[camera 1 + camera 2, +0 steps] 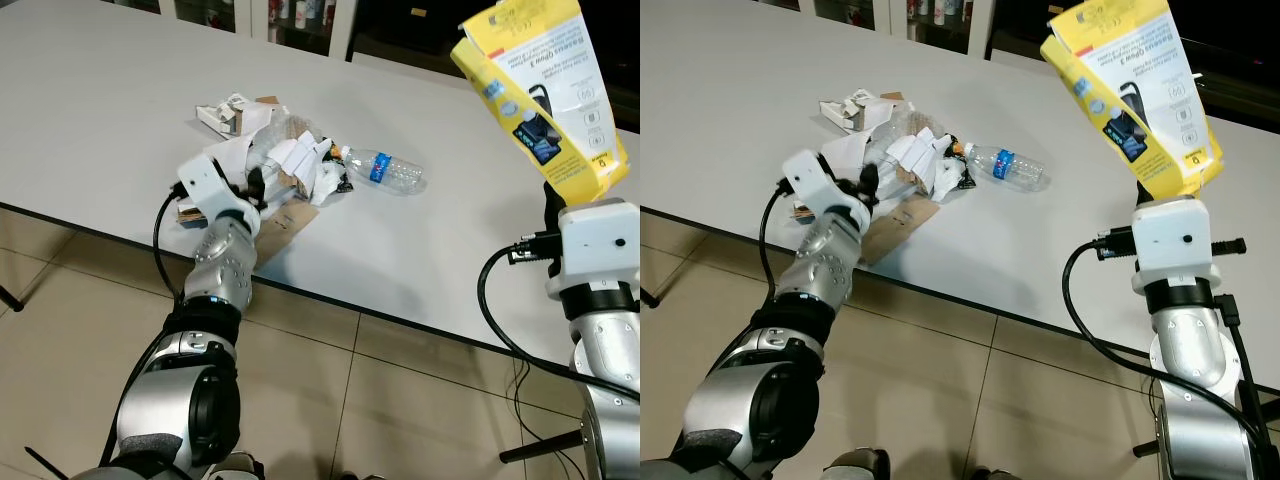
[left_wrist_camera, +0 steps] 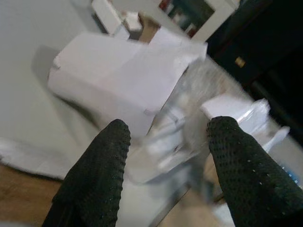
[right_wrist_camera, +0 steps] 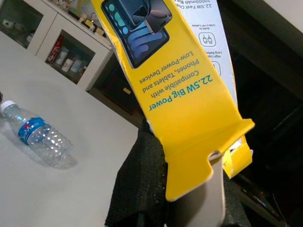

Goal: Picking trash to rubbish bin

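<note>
A heap of trash (image 1: 285,160) lies on the white table (image 1: 90,110): crumpled white paper, small white boxes, brown cardboard (image 1: 275,232) and an empty clear plastic bottle (image 1: 385,170) with a blue label. My left gripper (image 2: 165,146) is open at the near side of the heap, its fingers straddling white paper and clear plastic wrap (image 2: 194,94). My right gripper (image 3: 184,184) is shut on a yellow and white power bank box (image 1: 540,90), held up high over the table's right end.
The table's near edge (image 1: 330,300) runs diagonally above a beige tiled floor (image 1: 70,330). White cabinets with glass doors (image 1: 280,15) stand beyond the table. A dark opening lies at the back right. Black cables hang from my right arm.
</note>
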Tool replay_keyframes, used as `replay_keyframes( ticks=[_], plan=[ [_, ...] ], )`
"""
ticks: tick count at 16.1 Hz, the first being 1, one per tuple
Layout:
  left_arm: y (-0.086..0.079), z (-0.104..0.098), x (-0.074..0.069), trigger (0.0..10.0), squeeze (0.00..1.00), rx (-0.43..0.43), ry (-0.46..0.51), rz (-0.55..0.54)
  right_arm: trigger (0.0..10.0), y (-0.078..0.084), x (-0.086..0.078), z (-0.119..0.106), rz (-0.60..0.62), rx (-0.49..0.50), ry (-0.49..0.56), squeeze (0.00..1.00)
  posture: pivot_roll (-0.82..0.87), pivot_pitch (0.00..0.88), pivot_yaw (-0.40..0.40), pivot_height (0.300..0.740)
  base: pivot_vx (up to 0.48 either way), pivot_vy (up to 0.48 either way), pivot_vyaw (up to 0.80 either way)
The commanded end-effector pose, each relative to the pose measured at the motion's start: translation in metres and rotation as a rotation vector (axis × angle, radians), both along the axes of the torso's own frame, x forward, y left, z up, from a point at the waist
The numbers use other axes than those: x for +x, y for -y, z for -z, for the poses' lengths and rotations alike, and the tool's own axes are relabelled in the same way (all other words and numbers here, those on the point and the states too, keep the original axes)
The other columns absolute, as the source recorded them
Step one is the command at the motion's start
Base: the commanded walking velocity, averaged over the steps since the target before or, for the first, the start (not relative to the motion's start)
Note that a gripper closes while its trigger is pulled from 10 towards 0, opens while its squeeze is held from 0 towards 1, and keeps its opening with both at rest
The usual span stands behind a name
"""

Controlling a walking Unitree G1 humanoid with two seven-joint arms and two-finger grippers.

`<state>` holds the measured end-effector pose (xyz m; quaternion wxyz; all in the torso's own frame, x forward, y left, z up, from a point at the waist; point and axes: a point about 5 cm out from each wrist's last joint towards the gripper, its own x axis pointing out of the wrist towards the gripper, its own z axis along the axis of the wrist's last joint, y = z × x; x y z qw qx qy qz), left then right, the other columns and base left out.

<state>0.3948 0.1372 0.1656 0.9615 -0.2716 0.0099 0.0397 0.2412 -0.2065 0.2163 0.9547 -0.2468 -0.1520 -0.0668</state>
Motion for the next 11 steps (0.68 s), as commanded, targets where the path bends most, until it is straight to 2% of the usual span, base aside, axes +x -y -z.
replay_keyframes(
  ticks=[1,2,3,4,7,9,11],
  plan=[
    [0.003,-0.010,0.002,10.0,0.00,-0.018,0.033,0.004,10.0,0.005,0.001,0.002,0.009,-0.013,-0.015,0.00,0.17,0.135,-0.117,0.740,0.000,0.000,0.00],
    [0.004,-0.017,0.001,10.0,0.00,-0.002,0.065,-0.004,10.0,0.004,0.002,0.002,0.007,-0.012,-0.017,0.00,0.18,0.137,-0.120,0.740,0.000,0.000,0.00],
    [0.004,-0.019,-0.001,10.0,0.16,0.007,0.074,-0.010,10.0,0.004,0.003,0.003,0.004,-0.011,-0.018,0.00,0.18,0.137,-0.120,0.740,0.000,0.000,0.00],
    [0.002,-0.015,-0.004,10.0,1.00,0.026,0.060,-0.030,10.0,0.001,0.005,0.003,-0.006,-0.009,-0.019,0.00,0.20,0.135,-0.125,0.740,0.000,0.000,0.00],
    [0.000,-0.005,-0.010,10.0,1.00,0.034,0.037,-0.048,10.0,-0.002,0.010,0.003,-0.025,-0.014,-0.015,0.00,0.21,0.131,-0.133,0.740,0.000,0.000,0.00],
    [-0.004,-0.008,-0.013,10.0,1.00,0.066,0.030,-0.075,10.0,-0.003,0.015,0.002,-0.037,-0.017,-0.012,0.00,0.23,0.125,-0.133,0.740,0.000,0.000,0.00],
    [-0.006,-0.008,-0.016,10.0,1.00,0.059,0.008,-0.103,10.0,-0.003,0.017,0.003,-0.041,-0.016,-0.011,0.00,0.24,0.124,-0.130,0.740,0.000,0.000,0.00]
  ],
)
